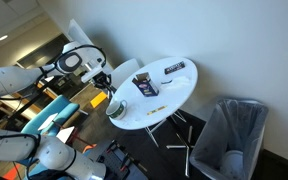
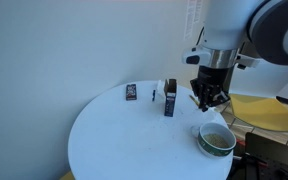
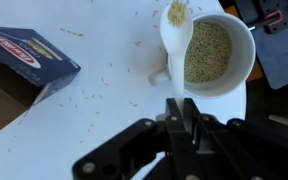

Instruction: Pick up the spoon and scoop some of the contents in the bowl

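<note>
The bowl (image 3: 216, 52) sits in the upper right of the wrist view, filled to well below the rim with pale grains (image 3: 210, 50). In both exterior views it stands close to the edge of the round white table (image 1: 162, 100), at the lower left of the tabletop in one (image 1: 114, 107) and at the lower right in the other (image 2: 216, 138). The white spoon (image 3: 175, 35) points up the middle of the wrist frame. Its head is just beside the bowl's left rim, with a small heap of grains at its tip; whether it touches the rim cannot be told. Loose grains are strewn over the table around it. To the left of the wrist view lies a dark blue box (image 3: 24, 65), well apart from the spoon, with nothing between spoon and bowl. In an exterior view a dark box with a yellow patch (image 1: 147, 87) and a long dark packet (image 1: 174, 68) lie further up the tabletop, and a bin (image 1: 229, 135) stands on the floor at the lower right. The gripper (image 3: 181, 108) comes in from the bottom of the wrist view, its fingers drawn close and clamped on the spoon's handle; in the exterior views it hangs above the bowl (image 2: 209, 95). There is one bowl, one spoon, and three dark items on the table in that exterior view.
</note>
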Robot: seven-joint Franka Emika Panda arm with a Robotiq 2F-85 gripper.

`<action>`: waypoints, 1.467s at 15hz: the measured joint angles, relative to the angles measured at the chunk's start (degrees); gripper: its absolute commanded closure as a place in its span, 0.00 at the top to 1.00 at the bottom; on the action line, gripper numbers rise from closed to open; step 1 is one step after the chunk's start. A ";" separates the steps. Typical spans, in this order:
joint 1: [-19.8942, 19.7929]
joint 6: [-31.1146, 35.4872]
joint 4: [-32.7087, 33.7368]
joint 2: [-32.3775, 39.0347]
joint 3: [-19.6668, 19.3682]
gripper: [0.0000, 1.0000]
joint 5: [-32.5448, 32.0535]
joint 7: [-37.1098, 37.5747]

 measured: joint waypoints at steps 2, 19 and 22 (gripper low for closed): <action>-0.01 -0.44 1.99 1.20 0.86 0.03 -1.51 0.03; -0.22 -2.19 21.06 25.54 6.92 0.03 -10.11 3.62; -0.22 -1.63 21.92 28.17 7.34 0.03 -10.27 5.29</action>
